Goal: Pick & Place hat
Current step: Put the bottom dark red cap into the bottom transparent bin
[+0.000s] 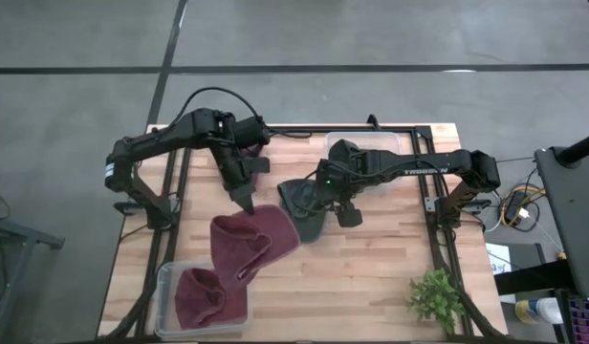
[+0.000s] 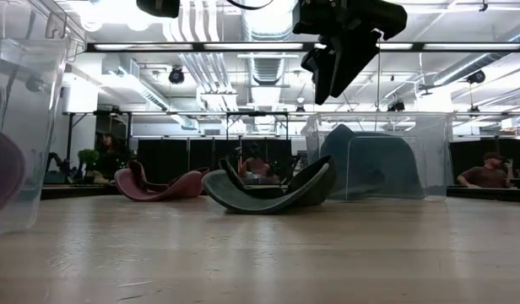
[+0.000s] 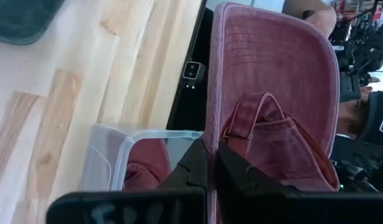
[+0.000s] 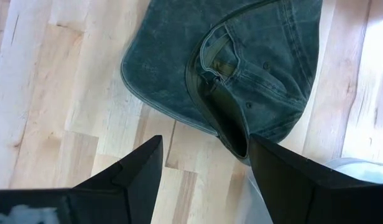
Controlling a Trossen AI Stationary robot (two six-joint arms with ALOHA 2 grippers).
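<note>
High view: wooden table (image 1: 371,277). Left gripper (image 1: 247,203) reaches in from the table's far left side, its tip at the far edge of a maroon cap (image 1: 251,241) held up in the air over the table's middle-left. A second maroon cap (image 1: 201,294) sits in a clear plastic bin (image 1: 166,277) at the near-left corner. Right gripper (image 1: 338,205) is over the centre, just beside a dark green cap (image 1: 304,203) that lies upside down on the wood. Another clear bin (image 1: 390,140) at the far edge holds a dark cap. Small green plant (image 1: 436,298) at the near-right corner.

Low view: dark green cap (image 2: 273,192) rests on the tabletop, brim and crown curling upward. Right gripper (image 2: 338,63) hangs above it, well clear, fingers spread. Maroon cap (image 2: 159,184) lies to its left, farther back. Clear bin (image 2: 378,165) with a dark cap stands behind on the right.

Left wrist view: left gripper (image 3: 211,168) fingers are pressed together on the edge of the maroon cap (image 3: 272,87); brim extends away from the fingers. Clear bin (image 3: 117,155) with the second maroon cap (image 3: 145,167) just beside.

Right wrist view: right gripper (image 4: 205,163) fingers wide apart, nothing between them. Dark green cap (image 4: 241,68) lies on the wood ahead of the fingertips, inside facing up, not touching them.
</note>
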